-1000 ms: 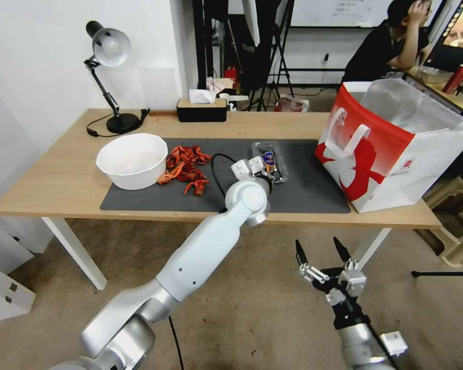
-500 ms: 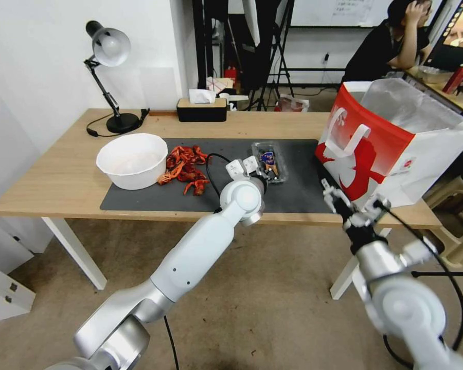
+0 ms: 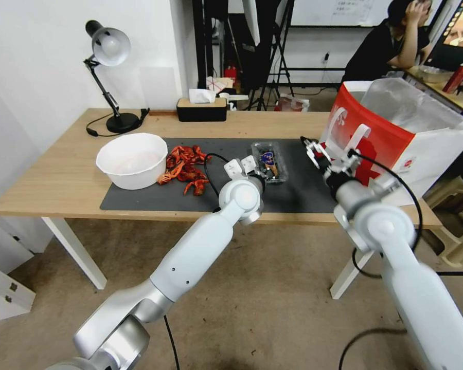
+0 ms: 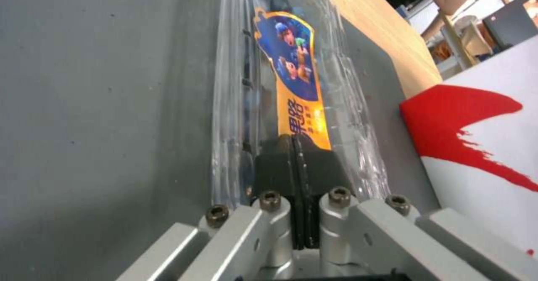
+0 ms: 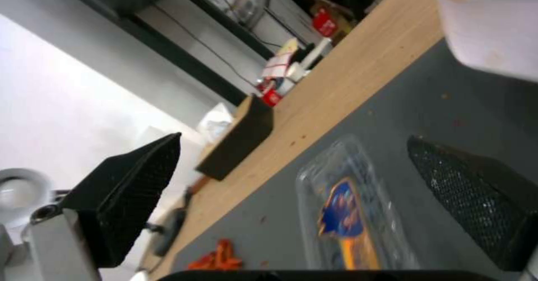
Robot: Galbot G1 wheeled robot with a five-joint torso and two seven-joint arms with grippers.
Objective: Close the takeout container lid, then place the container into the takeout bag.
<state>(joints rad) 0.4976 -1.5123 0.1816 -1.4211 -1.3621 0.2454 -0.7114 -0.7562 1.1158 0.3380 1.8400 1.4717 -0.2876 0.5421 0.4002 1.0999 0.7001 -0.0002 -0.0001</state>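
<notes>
The takeout container (image 3: 270, 165) lies flat on the dark mat, a clear clamshell whose lid (image 4: 291, 75) bears a blue and orange label and rests down on the berry half. My left gripper (image 4: 293, 140) is shut, its black pads pressed together on the container's near edge; in the head view the left gripper (image 3: 262, 177) sits mostly behind its wrist. My right gripper (image 3: 332, 151) hovers open over the mat between the container and the takeout bag (image 3: 396, 139). In the right wrist view, the right gripper (image 5: 294, 142) has its fingers wide apart, with the container (image 5: 350, 214) farther off.
A white bowl (image 3: 132, 159) and red crayfish shells (image 3: 186, 168) lie on the mat (image 3: 303, 198) to the left. A desk lamp (image 3: 110, 77) and a tissue box (image 3: 201, 109) stand at the back. The bag's red wall (image 4: 482, 146) is close beside the container.
My right arm has risen from below the table's front edge to above the mat beside the bag, fingers open. The left gripper has stayed on the container.
</notes>
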